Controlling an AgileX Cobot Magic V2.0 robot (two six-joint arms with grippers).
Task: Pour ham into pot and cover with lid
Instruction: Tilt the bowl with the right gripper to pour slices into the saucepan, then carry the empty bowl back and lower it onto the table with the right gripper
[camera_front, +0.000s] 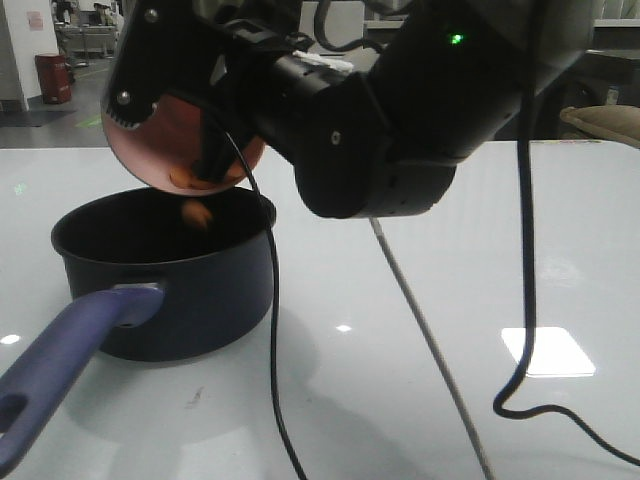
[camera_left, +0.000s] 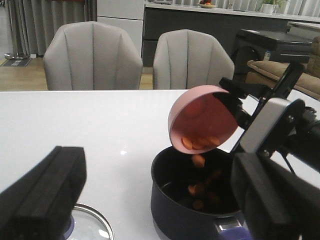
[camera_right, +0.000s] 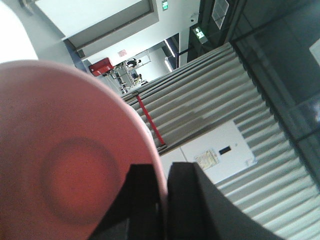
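My right gripper (camera_front: 213, 150) is shut on the rim of a pink bowl (camera_front: 165, 140) and holds it tipped steeply over the dark navy pot (camera_front: 170, 290). Orange-pink ham (camera_front: 197, 213) is dropping from the bowl into the pot. In the left wrist view, ham slices (camera_left: 200, 143) lie at the bowl's (camera_left: 200, 115) lower lip, and more lie inside the pot (camera_left: 172, 200). The right wrist view shows the bowl's inside (camera_right: 65, 165) pinched between the gripper's fingers (camera_right: 162, 187). My left gripper (camera_left: 157, 165) is open and empty, near the glass lid (camera_left: 92, 225) lying on the table.
The pot's long purplish-blue handle (camera_front: 60, 360) points toward the table's front left edge. A black cable (camera_front: 275, 380) hangs from the right arm beside the pot. Another cable (camera_front: 525, 330) loops at the right. Two chairs (camera_left: 92, 55) stand behind the white table (camera_left: 100, 125).
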